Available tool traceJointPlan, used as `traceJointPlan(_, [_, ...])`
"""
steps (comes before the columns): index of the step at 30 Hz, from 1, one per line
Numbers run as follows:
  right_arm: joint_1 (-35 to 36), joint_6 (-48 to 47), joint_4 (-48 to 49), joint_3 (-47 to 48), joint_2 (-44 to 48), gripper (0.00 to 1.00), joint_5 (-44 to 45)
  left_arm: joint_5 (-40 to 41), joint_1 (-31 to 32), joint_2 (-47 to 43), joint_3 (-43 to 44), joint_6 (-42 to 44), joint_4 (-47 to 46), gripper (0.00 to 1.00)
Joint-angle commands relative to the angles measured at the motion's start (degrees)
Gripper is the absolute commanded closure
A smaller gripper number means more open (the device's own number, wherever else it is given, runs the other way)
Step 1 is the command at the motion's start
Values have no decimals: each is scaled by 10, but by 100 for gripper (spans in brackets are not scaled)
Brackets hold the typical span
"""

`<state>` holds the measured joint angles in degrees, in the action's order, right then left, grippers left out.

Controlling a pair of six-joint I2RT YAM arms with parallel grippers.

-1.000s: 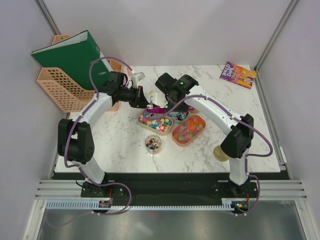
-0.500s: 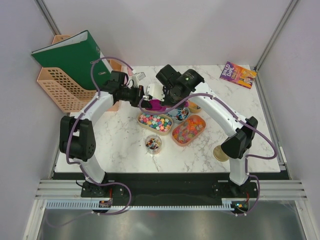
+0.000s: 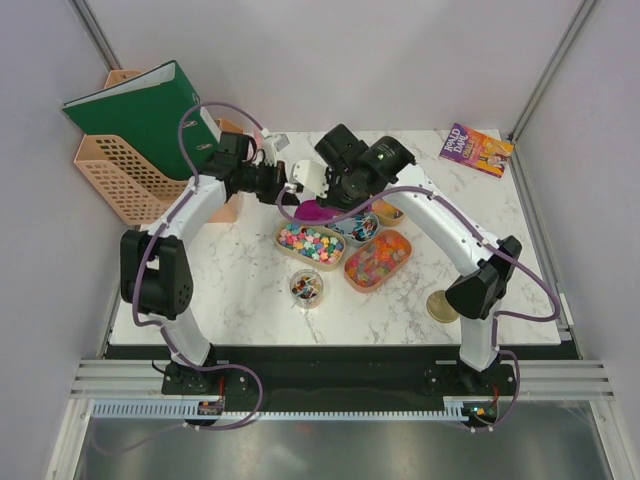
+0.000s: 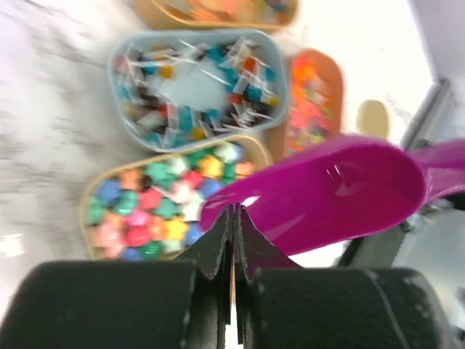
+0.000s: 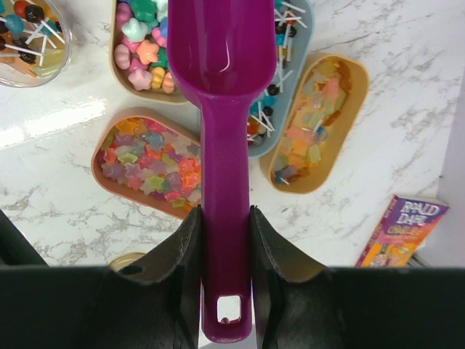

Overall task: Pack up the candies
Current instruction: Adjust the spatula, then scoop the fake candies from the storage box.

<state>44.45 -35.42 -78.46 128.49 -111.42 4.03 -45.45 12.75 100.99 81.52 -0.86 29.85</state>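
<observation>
The right pincer (image 5: 225, 218) is gripping the handle of the magenta plastic scoop (image 5: 221, 43); the left pincer (image 4: 234, 218) is sitting closed, empty, beside its bowl. Most multicoloured candies (image 3: 310, 242) are lying in oval trays (image 5: 361, 87) at the white marble desk's (image 3: 230, 280) centre. The near clear cup (image 3: 292, 288) is holding few, so packing seems barely begun.

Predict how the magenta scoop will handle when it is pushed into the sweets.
The scoop looks like moulded plastic, so it is probably stiff and light. Its glossy surface could slip in the right gripper clamped on its handle. The bowl looks empty, so there is little load for now.
</observation>
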Motion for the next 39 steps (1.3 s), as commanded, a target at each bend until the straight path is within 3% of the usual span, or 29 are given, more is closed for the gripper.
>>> traceJointPlan(1, [-1,16,-51,-92,32,100,-10,132,-12,-13,67,45,7,97])
traceJointPlan(6, [-2,24,-52,-173,60,100,19,246,-13,-3,43,108,-13,98])
traceJointPlan(21, [-2,32,-54,-222,59,100,48,313,-12,38,-82,99,-63,98])
traceJointPlan(39, [14,9,-54,-185,-18,100,106,247,9,60,-132,69,-75,98])
